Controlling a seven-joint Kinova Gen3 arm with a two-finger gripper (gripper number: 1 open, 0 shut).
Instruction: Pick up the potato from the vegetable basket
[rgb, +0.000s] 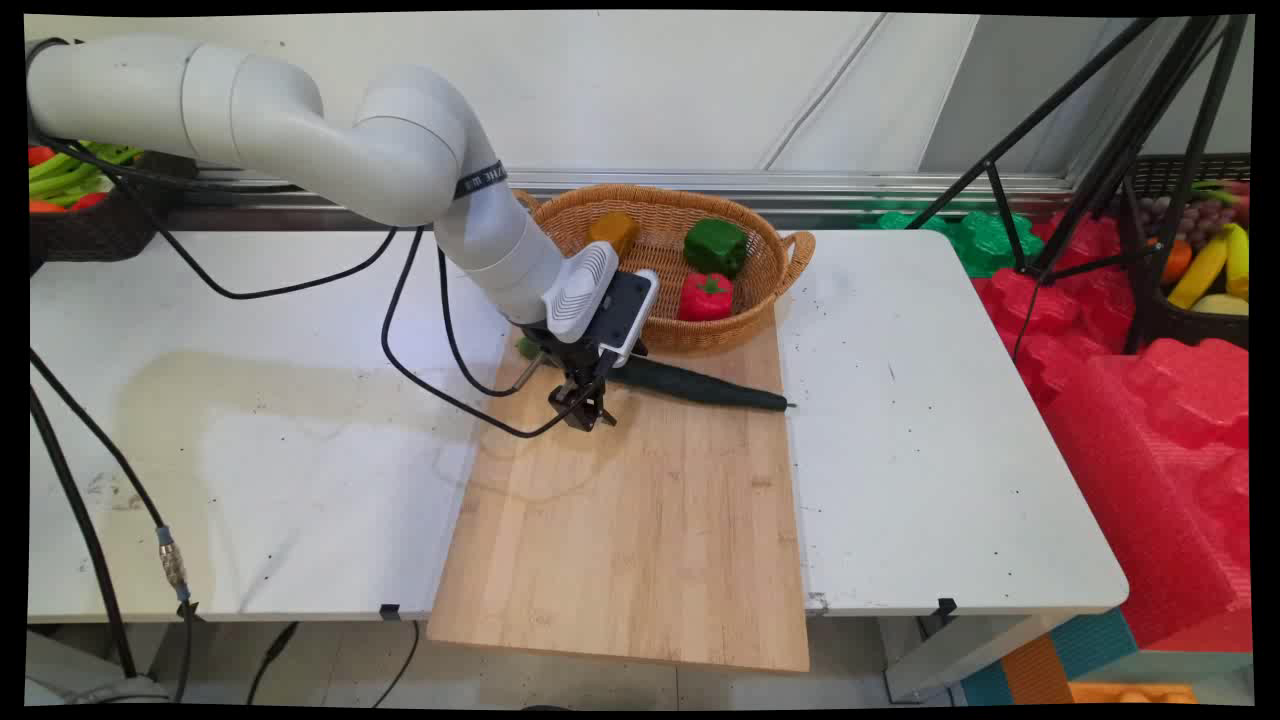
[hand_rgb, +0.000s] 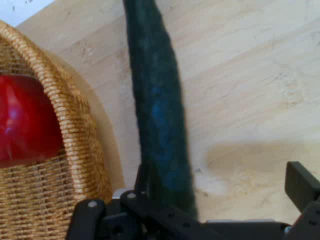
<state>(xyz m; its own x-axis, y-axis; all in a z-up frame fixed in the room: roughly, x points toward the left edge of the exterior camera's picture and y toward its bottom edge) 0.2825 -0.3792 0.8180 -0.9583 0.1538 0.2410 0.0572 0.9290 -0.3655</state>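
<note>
The claw (rgb: 590, 410) is low over the far end of a wooden cutting board (rgb: 640, 520), with its fingers apart. In the hand view 1 finger (hand_rgb: 301, 186) stands free at the right, and a long dark green cucumber (hand_rgb: 160, 115) runs between it and the other, which is mostly hidden; I cannot tell whether either finger touches it, and nothing appears to be gripped.

In the main view the cucumber (rgb: 700, 387) lies flat on the board, its long axis running roughly left to right along the board's far edge. Its thick end sits under the hand and its thin tip points to the right, reaching the board's right edge. So the claw is at the near, left end of the vegetable, with most of its length stretching away to the right.

Just behind the cucumber stands a wicker basket (rgb: 780, 270) holding 3 toy items: a red pepper (rgb: 705, 297), a green pepper (rgb: 716, 246) and a brownish-orange piece (rgb: 612, 231).

The board rests on a white table (rgb: 950, 450), overhanging its near edge. Red foam blocks (rgb: 1130, 400) and a black tripod (rgb: 1090, 140) stand to the right.
</note>
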